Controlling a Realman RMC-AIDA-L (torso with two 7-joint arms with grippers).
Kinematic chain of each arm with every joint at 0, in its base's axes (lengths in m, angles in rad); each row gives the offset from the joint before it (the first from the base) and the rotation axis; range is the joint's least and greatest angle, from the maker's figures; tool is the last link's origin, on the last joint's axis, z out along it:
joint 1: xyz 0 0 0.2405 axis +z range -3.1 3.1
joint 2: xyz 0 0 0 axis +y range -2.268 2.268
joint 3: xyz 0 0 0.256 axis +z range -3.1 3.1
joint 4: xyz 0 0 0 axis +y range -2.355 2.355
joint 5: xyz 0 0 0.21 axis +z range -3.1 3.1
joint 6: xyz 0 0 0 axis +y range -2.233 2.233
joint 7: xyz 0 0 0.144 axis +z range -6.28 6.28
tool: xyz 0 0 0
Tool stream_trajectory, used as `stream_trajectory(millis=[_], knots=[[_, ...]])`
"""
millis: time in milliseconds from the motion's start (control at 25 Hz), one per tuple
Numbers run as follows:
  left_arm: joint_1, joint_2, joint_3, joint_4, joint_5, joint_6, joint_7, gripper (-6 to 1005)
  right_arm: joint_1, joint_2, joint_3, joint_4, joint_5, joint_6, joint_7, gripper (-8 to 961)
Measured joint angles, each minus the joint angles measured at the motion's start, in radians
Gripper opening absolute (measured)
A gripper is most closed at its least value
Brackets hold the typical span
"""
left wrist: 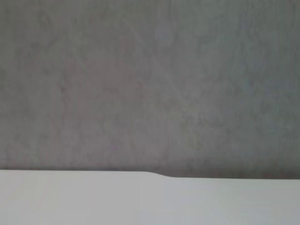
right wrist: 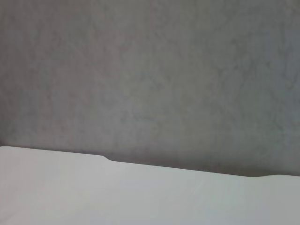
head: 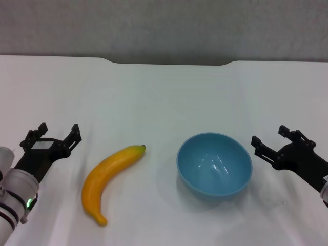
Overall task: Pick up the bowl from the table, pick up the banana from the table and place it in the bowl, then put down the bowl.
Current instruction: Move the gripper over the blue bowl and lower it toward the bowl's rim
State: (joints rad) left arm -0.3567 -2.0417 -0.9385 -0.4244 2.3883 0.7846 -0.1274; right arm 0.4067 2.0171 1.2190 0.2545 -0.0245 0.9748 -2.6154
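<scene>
The white surface (head: 164,92) stretches wide in front of the robot, with a shallow notch cut into its far edge and a grey wall behind it. Both wrist views show only that far edge and the wall, so everything useful comes from the head view.

The banana (head: 110,174) lies flat on the surface left of centre, its dark stem end pointing toward the bowl (head: 214,164). The bowl sits upright just right of centre, empty, with a small gap between the two. Neither one is lifted or touched.

The left tool (head: 57,131) hovers low at the left, near the banana but apart from it, its fingers spread wide and holding nothing. The right tool (head: 271,135) sits at the right, just beside the bowl's rim without contact, its fingers also wide apart and empty.

By my reading, nothing of the task is done yet. Still ahead are gripping and raising the bowl, picking up the banana, dropping it into the bowl, and setting the bowl back down.
</scene>
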Motion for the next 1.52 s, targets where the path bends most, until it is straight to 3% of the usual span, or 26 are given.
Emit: stream_trajectory(millis=[480,720,840,960,1040,1120,1160,1240,1280,1400,1520], knots=[[-0.002,-0.004,0.035,-0.016,0.0,-0.005,0.007,879,-0.002,-0.001,-0.012,0.01,-0.003,-0.005,0.0,891],[0.007,0.011,0.035,-0.092,0.01,-0.059,0.01,879,-0.006,-0.004,-0.016,0.03,-0.007,-0.008,0.018,891],[0.042,0.029,0.015,-0.188,0.048,-0.1,0.012,879,-0.019,-0.008,-0.023,0.075,-0.014,-0.009,0.033,891],[0.106,0.079,-0.043,-0.413,0.089,-0.271,0.014,879,-0.056,-0.023,-0.019,0.164,-0.041,-0.029,0.081,891],[0.125,0.092,-0.089,-0.508,0.115,-0.397,0.017,880,-0.11,-0.048,-0.005,0.29,-0.092,-0.109,0.124,890],[0.144,0.097,-0.159,-0.614,0.149,-0.564,0.027,880,-0.148,-0.061,0.012,0.403,-0.154,-0.196,0.16,890],[0.154,0.096,-0.194,-0.666,0.164,-0.641,0.04,880,-0.148,-0.061,0.012,0.403,-0.154,-0.196,0.16,890],[0.169,0.09,-0.241,-0.738,0.176,-0.758,0.072,880,-0.213,-0.071,0.049,0.604,-0.326,-0.374,0.267,890],[0.177,0.083,-0.275,-0.781,0.179,-0.834,0.102,880,-0.213,-0.071,0.049,0.604,-0.326,-0.374,0.267,890],[0.18,0.056,-0.367,-0.873,0.176,-1.052,0.193,880,-0.265,-0.067,0.086,0.781,-0.566,-0.529,0.45,890],[0.168,0.022,-0.451,-0.922,0.176,-1.232,0.275,880,-0.29,-0.06,0.117,0.887,-0.81,-0.587,0.687,890]])
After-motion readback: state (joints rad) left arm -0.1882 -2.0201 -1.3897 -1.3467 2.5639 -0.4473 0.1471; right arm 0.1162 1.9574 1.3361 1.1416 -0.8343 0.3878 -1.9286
